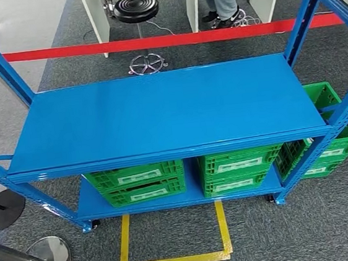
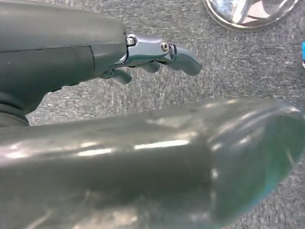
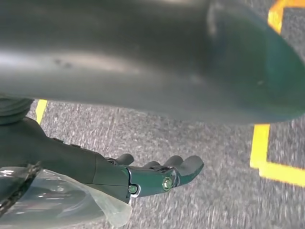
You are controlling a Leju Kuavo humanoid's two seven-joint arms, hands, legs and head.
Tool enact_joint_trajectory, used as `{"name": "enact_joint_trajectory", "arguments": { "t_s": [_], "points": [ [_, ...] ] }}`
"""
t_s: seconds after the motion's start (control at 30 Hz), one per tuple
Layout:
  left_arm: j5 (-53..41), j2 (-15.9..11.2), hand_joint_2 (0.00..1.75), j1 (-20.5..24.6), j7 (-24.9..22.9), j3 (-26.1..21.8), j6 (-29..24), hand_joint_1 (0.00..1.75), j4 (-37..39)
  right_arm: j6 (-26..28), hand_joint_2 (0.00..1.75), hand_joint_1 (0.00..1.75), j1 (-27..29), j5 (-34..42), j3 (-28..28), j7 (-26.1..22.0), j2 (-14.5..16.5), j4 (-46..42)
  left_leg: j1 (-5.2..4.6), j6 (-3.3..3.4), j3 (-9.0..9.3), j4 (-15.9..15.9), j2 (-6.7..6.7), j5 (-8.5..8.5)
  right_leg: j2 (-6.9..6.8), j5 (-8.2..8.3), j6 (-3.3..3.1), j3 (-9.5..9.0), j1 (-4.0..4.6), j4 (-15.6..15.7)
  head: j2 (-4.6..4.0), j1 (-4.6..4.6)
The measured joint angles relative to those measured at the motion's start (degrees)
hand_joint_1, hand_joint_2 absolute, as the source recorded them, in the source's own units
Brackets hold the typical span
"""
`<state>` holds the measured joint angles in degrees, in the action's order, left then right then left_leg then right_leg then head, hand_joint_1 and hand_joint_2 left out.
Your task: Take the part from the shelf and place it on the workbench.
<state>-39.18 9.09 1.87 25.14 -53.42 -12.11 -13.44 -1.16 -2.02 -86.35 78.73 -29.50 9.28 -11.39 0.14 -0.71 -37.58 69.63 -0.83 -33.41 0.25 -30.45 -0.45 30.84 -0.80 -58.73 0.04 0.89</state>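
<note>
A: At the left, what is seen of the left robot hand [image 2: 151, 57]?

B: It hangs over carpet, fingers loosely extended, nothing held. Ahead, the blue shelf [image 1: 161, 113] carries green crates [image 1: 138, 182] on its lower level; the part cannot be made out, perhaps inside a crate.

A: And the right robot hand [image 3: 158, 176]?

B: Likewise spread, nothing gripped. A wrong crate could be reached into, the part being unseen.
</note>
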Motion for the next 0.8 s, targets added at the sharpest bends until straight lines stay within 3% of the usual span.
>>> {"name": "enact_joint_trajectory", "arguments": {
  "t_s": [0.07, 0.1, 0.17, 0.23, 0.27, 0.4, 0.47, 0.53, 0.57, 0.6, 0.63, 0.7, 0.73, 0.8],
  "points": [
    [-0.01, 0.07, 0.0, 0.0, 0.0, -0.01, 0.04, 0.0, 0.0, -0.01, 0.0, 0.0, 0.16, 0.01, 0.0, -0.01, -0.01, 0.0, 0.11, -0.03, -2.59, 5.45, 0.25, -1.55, -0.72, -0.14, -0.15, -0.07, 0.2, 0.0, 0.0, -0.02],
    [-0.01, 0.07, 0.0, -0.06, -0.01, -0.02, 0.04, 0.0, 0.0, -0.01, 0.0, 0.0, 0.16, 0.02, 0.0, 0.0, -0.02, 0.0, 0.11, 0.09, -2.49, 5.2, 0.26, -0.64, -0.95, -0.21, -0.17, -0.16, 0.28, 0.0, 0.0, -0.02],
    [0.01, 0.05, 0.0, -0.16, 0.02, -0.04, 0.04, 0.0, 0.0, -0.05, 0.0, 0.0, 0.1, 0.02, 0.0, 0.0, -0.01, 0.0, -0.05, 0.63, 0.46, -1.0, 0.39, 3.44, -1.23, -0.4, -0.1, -0.47, 0.35, 0.01, 0.0, -0.01],
    [-0.01, 0.04, 0.0, -0.07, 0.1, -0.08, 0.04, 0.0, 0.0, -0.14, 0.0, 0.0, 0.05, 0.03, 0.0, -0.01, 0.0, 0.01, -0.49, 1.31, 3.71, -7.84, 0.86, 5.8, -1.45, -0.68, 0.28, -0.5, 0.5, -0.01, 0.0, -0.01],
    [-0.03, 0.03, 0.0, -0.01, 0.16, -0.1, 0.04, 0.0, 0.0, -0.18, 0.0, 0.0, 0.04, 0.04, 0.0, -0.02, 0.01, 0.02, -0.7, 1.56, 4.5, -9.66, 1.04, 5.95, -1.57, -0.74, 0.56, -0.46, 0.54, 0.03, 0.0, -0.06],
    [-0.09, 0.07, 0.0, -0.19, 0.27, -0.14, 0.02, 0.0, 0.0, -0.29, 0.0, 0.0, -0.02, 0.08, 0.0, -0.07, -0.01, 0.02, -0.67, 2.34, 5.29, -11.55, 0.83, 5.94, -1.55, -1.28, 1.76, -0.36, 0.45, -0.33, 0.0, -0.18],
    [-0.1, 0.04, 0.0, -0.15, 0.31, -0.15, 0.03, 0.0, 0.0, -0.29, 0.0, 0.0, -0.04, 0.08, 0.0, -0.09, -0.02, 0.02, -0.41, 2.8, 5.81, -12.25, 0.74, 6.17, -0.78, -3.82, 2.15, 2.05, 0.38, -5.14, 0.0, -0.36],
    [-0.11, 0.03, 0.0, -0.05, 0.32, -0.15, 0.04, 0.0, 0.0, -0.28, 0.0, 0.0, 0.01, 0.08, 0.0, -0.09, -0.02, 0.02, -0.48, 3.07, 5.92, -12.28, 0.63, 6.03, -0.39, -6.74, 2.47, 6.25, 0.29, -12.77, 0.0, -0.48],
    [-0.13, 0.05, 0.0, -0.08, 0.32, -0.15, 0.04, 0.0, 0.0, -0.28, 0.0, 0.0, 0.07, 0.08, 0.0, -0.08, -0.02, 0.02, -0.51, 3.11, 6.0, -12.27, 0.56, 5.94, -0.35, -7.11, 2.6, 7.82, 0.24, -15.19, 0.0, -0.47],
    [-0.14, 0.08, 0.0, -0.11, 0.32, -0.15, 0.04, 0.0, 0.0, -0.28, 0.0, 0.0, 0.12, 0.08, 0.01, -0.08, -0.02, 0.02, -0.5, 3.05, 6.13, -12.26, 0.45, 5.84, -0.35, -6.31, 2.71, 8.39, 0.2, -15.48, 0.0, -0.49],
    [-0.14, 0.1, 0.0, -0.14, 0.32, -0.15, 0.04, 0.0, 0.0, -0.28, 0.0, 0.0, 0.15, 0.08, 0.01, -0.08, -0.02, 0.02, -0.45, 2.91, 6.34, -12.24, 0.32, 5.71, -0.35, -4.41, 2.8, 7.76, 0.13, -13.45, 0.0, -0.5],
    [-0.15, 0.12, 0.0, -0.13, 0.32, -0.16, 0.04, 0.0, 0.0, -0.29, 0.0, 0.0, 0.11, 0.09, 0.02, -0.07, -0.03, 0.02, -0.42, 2.42, 6.81, -12.11, 0.08, 5.28, -0.22, -0.14, 2.88, 4.3, -0.04, -5.65, 0.0, -0.52],
    [-0.15, 0.12, 0.0, -0.09, 0.32, -0.17, 0.04, 0.0, 0.0, -0.29, 0.0, 0.0, 0.05, 0.09, 0.02, -0.08, -0.04, 0.02, -0.49, 2.12, 6.93, -11.94, -0.01, 5.03, -0.07, 1.01, 2.67, 2.64, -0.08, -2.44, 0.0, -0.51],
    [-0.16, 0.09, 0.0, -0.06, 0.32, -0.17, 0.04, 0.0, 0.0, -0.3, 0.0, 0.0, 0.01, 0.08, 0.01, -0.08, -0.04, 0.02, -0.63, 1.58, 6.93, -11.74, -0.11, 4.82, 0.17, 1.16, 1.97, 1.24, 0.07, -0.04, 0.0, -0.41]
  ]
}}
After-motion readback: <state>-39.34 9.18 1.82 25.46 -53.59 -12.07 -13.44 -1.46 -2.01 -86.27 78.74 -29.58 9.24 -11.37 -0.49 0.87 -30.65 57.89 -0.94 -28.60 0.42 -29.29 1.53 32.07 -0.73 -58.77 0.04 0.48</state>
